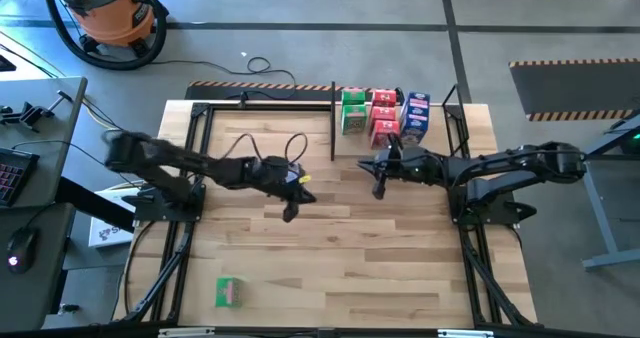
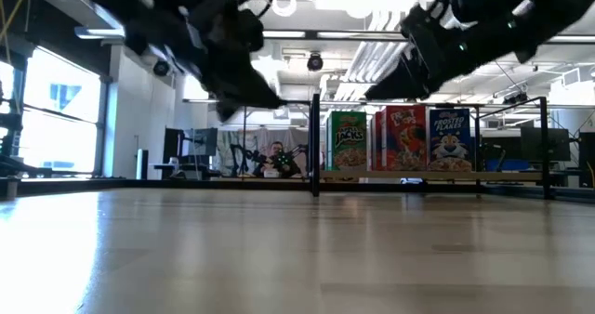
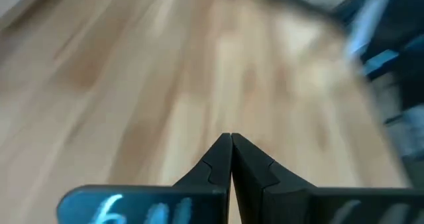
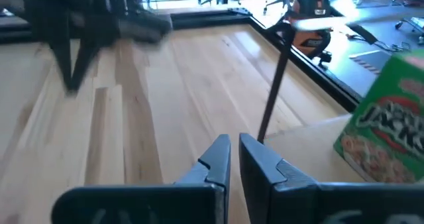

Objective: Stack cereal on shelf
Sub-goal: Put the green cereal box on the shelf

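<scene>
Green (image 1: pixel 352 111), red (image 1: pixel 384 118) and blue (image 1: pixel 416 116) cereal boxes stand upright in a row on the black rod shelf (image 1: pixel 262 96) at the table's far edge, right of its upright post (image 1: pixel 333 123). They also show in the low view (image 2: pixel 404 137). One green box (image 1: pixel 229 292) lies alone near the table's near left corner. My left gripper (image 1: pixel 290 210) is shut and empty above the table's middle. My right gripper (image 1: pixel 380 188) is shut and empty just in front of the boxes. The right wrist view shows the nearest green box (image 4: pixel 391 131) and the post (image 4: pixel 273 85).
A black cable (image 1: pixel 270 143) loops over the table behind my left arm. Bare wood lies between the grippers and the near edge (image 1: pixel 340 268). Off the table, a shop vacuum (image 1: pixel 105 13) stands on the floor at the far left.
</scene>
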`<state>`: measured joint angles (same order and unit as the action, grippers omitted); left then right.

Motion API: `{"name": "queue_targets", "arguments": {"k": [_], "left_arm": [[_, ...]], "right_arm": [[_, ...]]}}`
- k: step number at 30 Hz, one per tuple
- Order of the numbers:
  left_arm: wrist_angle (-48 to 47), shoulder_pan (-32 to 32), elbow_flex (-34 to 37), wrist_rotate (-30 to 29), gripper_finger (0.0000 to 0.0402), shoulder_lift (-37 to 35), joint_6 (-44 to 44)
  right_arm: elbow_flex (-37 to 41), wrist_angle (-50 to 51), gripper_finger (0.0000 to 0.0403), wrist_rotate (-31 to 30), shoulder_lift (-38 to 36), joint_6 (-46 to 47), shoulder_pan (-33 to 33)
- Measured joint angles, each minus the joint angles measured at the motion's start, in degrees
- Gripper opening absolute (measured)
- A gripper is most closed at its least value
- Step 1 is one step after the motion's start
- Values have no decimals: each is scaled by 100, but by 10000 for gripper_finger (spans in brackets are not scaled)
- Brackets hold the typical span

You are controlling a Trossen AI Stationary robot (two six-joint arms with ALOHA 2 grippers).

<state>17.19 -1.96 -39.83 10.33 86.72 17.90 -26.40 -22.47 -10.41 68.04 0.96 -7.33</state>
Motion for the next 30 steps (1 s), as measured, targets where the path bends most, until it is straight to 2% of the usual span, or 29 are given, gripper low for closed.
{"name": "queue_targets", "arguments": {"k": [3,5,10,13,15,19,26,30], "left_arm": [[-2668,225,-660,-802,1,-654,138],[-4161,376,-1174,-1030,1,-874,524],[-7156,808,-2347,-1040,17,-817,1739],[-8119,1105,-2895,-616,44,-639,2490],[-8497,1304,-3234,-243,66,-557,3096],[-8684,1837,-3793,237,111,-426,4469],[-8714,3203,-4077,448,181,-267,7737],[-8359,4046,-4074,261,211,-70,9566]], "right_arm": [[292,-386,13,-21,3,9,-1],[457,-625,13,-15,3,-19,-2],[560,-650,13,61,5,-187,-26],[560,-675,13,121,5,-203,-28],[560,-672,13,227,5,-206,-28],[560,-607,13,538,21,-240,-28],[560,-595,13,829,21,-243,-26],[560,-597,13,899,21,-242,-26]]}}
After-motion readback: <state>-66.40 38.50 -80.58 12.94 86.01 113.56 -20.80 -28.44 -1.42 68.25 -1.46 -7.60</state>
